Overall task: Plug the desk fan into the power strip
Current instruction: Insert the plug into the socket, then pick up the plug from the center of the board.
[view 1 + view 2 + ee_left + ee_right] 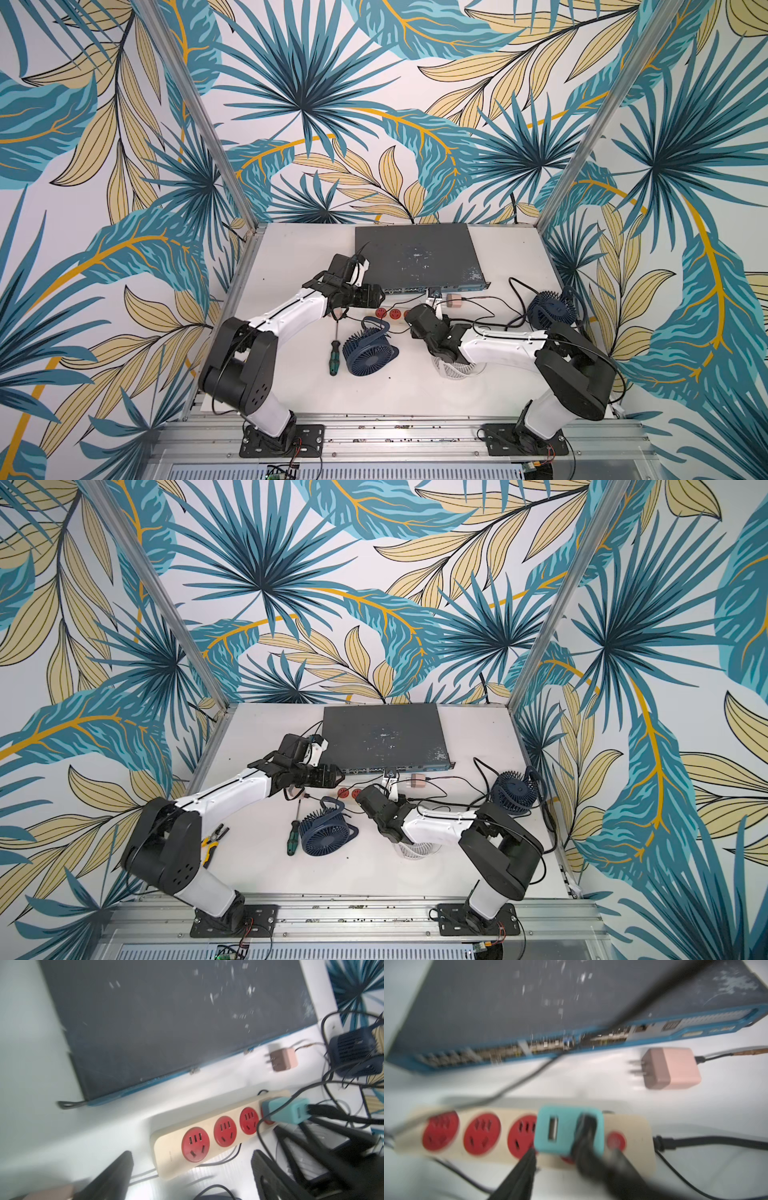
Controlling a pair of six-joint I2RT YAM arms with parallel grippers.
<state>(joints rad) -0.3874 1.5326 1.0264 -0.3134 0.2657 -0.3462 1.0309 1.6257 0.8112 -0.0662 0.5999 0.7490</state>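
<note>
The right end effector (574,1153) stood spread, a finger on either side of the teal USB adapter (569,1128). As far as the blur allowed, it gripped nothing. The left end effector (192,1155) was spread wide and empty, flanking the power strip (164,1147) at the end away from the adapter.

The strip lay on the white worktop (291,270), just in front of the grey network switch (415,257). The adapter sat in the strip's socket nearest the red button (615,1141), with a black cable in one port — so the plugging looked done, only the arms' retreat left.

Which fan that cable fed could not be traced: a navy desk fan (368,351) lay near the strip on the robot's side, a second navy fan (552,309) beyond its button end. A pink adapter (672,1068) lay loose behind the strip — prongs bare.
</note>
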